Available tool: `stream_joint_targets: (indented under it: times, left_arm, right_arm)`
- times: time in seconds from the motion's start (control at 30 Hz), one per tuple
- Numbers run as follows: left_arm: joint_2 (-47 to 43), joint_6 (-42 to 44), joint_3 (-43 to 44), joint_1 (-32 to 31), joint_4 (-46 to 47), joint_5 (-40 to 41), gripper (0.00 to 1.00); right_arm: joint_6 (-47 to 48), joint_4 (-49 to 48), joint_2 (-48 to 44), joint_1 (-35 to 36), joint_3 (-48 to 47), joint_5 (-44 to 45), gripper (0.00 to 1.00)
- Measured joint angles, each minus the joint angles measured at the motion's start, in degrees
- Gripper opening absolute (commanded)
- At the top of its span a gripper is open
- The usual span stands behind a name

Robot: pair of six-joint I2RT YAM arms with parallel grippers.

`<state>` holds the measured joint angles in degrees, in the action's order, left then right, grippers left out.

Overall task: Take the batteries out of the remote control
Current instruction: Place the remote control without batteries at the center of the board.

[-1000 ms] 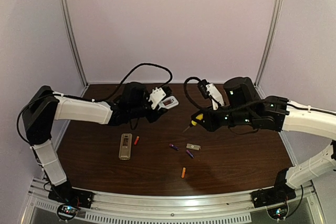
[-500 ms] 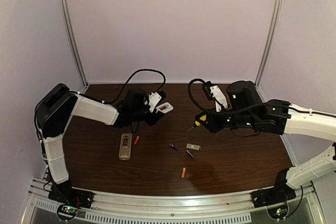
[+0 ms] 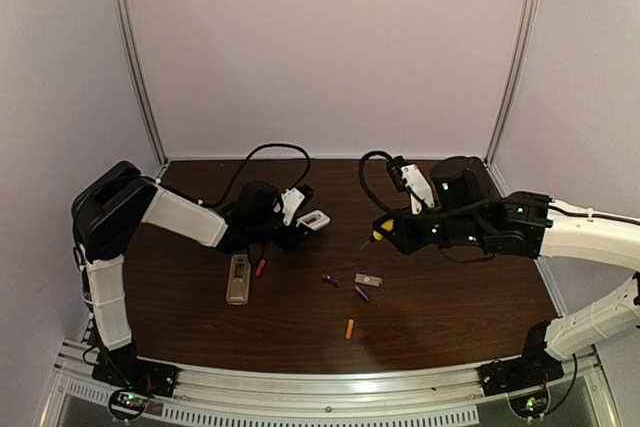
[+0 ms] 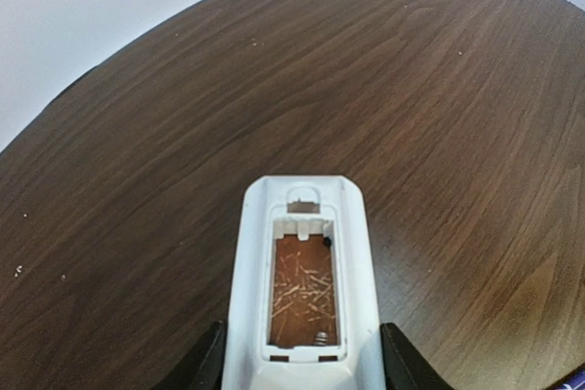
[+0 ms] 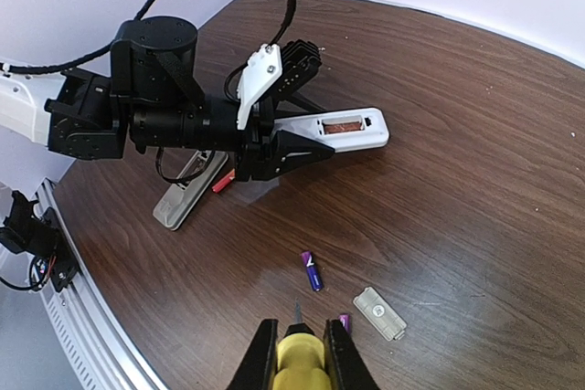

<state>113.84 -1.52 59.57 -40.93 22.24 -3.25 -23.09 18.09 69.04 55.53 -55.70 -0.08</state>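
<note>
Item: four tiny, thin cylindrical batteries: a red battery (image 3: 260,268), an orange battery (image 3: 349,328), a purple battery (image 3: 330,280) and a second purple battery (image 3: 361,293).
Location: all four lie loose on the dark brown wooden table (image 3: 450,317). The red battery is just beside a grey remote control (image 3: 238,278) lying flat. The purple pair flanks a small grey rectangular cover plate (image 3: 368,279). The orange battery lies apart, nearest the arm bases.
Handling (judged): light, rigid, smooth and round, so they may roll or slip out of a pinch. Not fragile.
Hold point (judged): across the barrel at mid-length, jaws square to the long axis, approached from above.
White plastic remote control (image 4: 302,226): apparently held off the table. Its open battery bay is empty, with only a spring contact visible at the near end.
Left claw (image 4: 303,358): about half open, jaws clamped on the two long sides of the white remote's near end.
Right claw (image 5: 300,349): closed tight on a yellow-handled screwdriver (image 5: 300,358), tip aimed at the table near the purple batteries. It touches nothing else.
Grey remote's bay: not visible, so its contents cannot be told.
</note>
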Motion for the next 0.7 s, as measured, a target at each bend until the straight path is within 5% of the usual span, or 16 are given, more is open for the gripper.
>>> stream_joint_targets:
  times: [0.07, 0.13, 0.23, 0.57, 0.7]
  left_arm:
    - [0.07, -0.44, -0.44, 0.00, 0.11, -0.31, 0.23]
    - [0.07, -0.83, -1.07, 0.00, 0.52, -0.63, 0.43]
    - [0.07, -1.57, -2.45, 0.00, 0.92, -1.16, 0.47]
    - [-1.31, -2.91, -6.23, 0.00, 1.81, -2.36, 0.87]
    - [-3.17, -2.93, -7.02, 0.00, 1.84, -2.84, 0.90]
  right_arm:
    - [-0.42, -0.17, 0.00, 0.00, 0.09, 0.00, 0.00]
    - [-0.92, -0.42, 0.00, 0.00, 0.13, 0.00, 0.00]
    - [-1.40, -0.83, 0.00, 0.00, 0.15, 0.00, 0.00]
    - [-3.41, -1.40, -0.57, 0.00, 1.49, 0.00, 0.00]
    - [-3.89, -1.25, -1.27, 0.00, 1.75, 0.07, 0.00]
